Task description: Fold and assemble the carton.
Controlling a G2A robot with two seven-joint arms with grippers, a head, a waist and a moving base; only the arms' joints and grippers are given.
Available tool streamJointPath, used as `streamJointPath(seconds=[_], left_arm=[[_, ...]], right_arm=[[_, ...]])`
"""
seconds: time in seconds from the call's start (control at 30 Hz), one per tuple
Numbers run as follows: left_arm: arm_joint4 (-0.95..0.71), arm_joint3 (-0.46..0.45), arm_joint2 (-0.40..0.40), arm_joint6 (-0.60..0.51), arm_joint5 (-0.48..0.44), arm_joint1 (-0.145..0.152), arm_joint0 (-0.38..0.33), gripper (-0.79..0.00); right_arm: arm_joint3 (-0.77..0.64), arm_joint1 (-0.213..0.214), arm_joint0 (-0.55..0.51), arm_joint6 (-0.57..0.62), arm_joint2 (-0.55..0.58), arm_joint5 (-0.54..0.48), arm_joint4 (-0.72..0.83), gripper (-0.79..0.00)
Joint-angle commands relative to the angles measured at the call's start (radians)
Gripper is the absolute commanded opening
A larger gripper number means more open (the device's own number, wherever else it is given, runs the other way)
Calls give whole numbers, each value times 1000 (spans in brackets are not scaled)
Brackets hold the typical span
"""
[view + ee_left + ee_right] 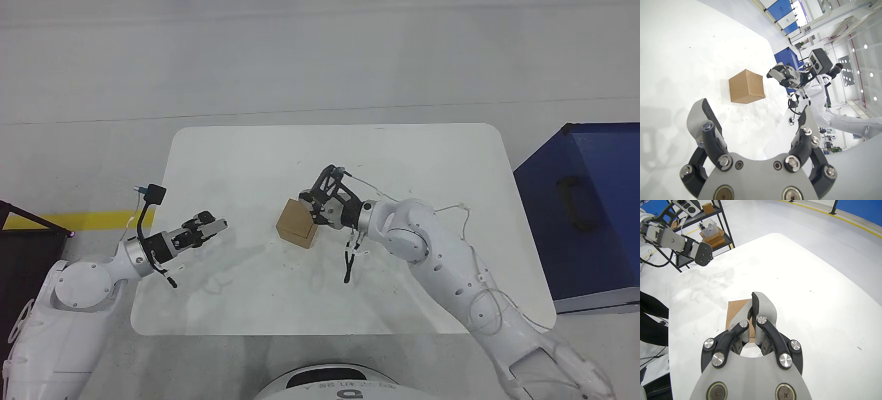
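Judging the small brown cardboard carton (pixel 297 222) first: looks already squared into a closed cube, resting near the middle of the white rounded surface (pixel 420 160). Probably weighs little and keeps stiff along its creases, yet dents on the flat panels and skids easily on so smooth a top. Best taken across two opposite side walls, low and near the corners, or pinned from above while pressing a flap home. Shows one edge standing slightly proud at the top in the left wrist view, so may need a last tuck. Finds the right tool (pixel 754 298) pinched narrow with nothing between, just beside the carton's top at about 1 o'clock. Finds the left tool (pixel 208 226) spread wide and empty, well apart at 9 o'clock.
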Motion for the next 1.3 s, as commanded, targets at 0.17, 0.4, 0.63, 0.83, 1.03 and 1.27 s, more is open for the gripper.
streamJointPath(seconds=[0.17,0.4,0.63,0.83,1.03,1.27], left_arm=[[0,0,0,0,0,0,0,0],[0,0,0,0,0,0,0,0],[0,0,0,0,0,0,0,0],[0,0,0,0,0,0,0,0],[0,0,0,0,0,0,0,0],[0,0,0,0,0,0,0,0]], right_arm=[[66,-18,46,31,-47,-13,45,-785],[120,-29,72,59,-69,-11,82,-785],[109,-30,77,47,-61,4,74,-785],[118,-30,73,77,-60,4,84,-785],[114,-30,77,37,-34,17,110,-785],[82,-12,-5,-41,44,174,27,-785]])
